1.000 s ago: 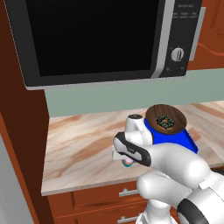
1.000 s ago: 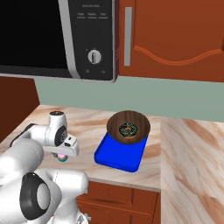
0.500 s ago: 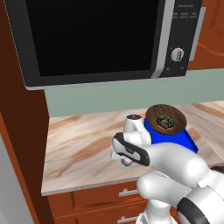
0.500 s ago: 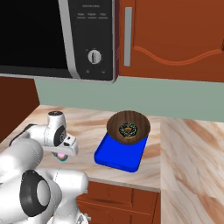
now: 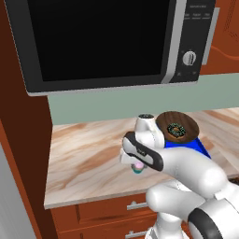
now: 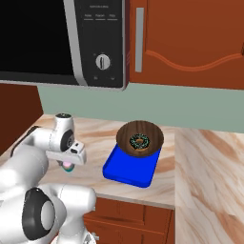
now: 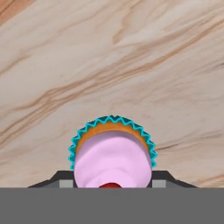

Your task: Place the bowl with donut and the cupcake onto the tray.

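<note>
**Cupcake at the gripper, bowl and donut on the tray**

The gripper [image 7: 112, 186] is seen in the hand view pointed down at the marble counter [image 7: 131, 65], with the cupcake [image 7: 112, 155] set between its dark finger tips. The tips are pressed against either side of the pink frosting, so the cupcake appears to be clasped — and it is lifted off the counter. In the left base view, the cupcake [image 5: 137, 167] is glimpsed just beneath the white hand, above the counter [image 5: 88, 158]. In the right base view, it is shown under the hand [image 6: 69, 165], well apart from the blue tray [image 6: 125, 173]. The wooden bowl [image 6: 140, 137] is placed on the tray's far end, with the donut [image 6: 139, 141] lying inside it. A black microwave [image 5: 102, 42] is mounted above the counter — beside it, red-brown cabinets [image 6: 190, 43].
</note>
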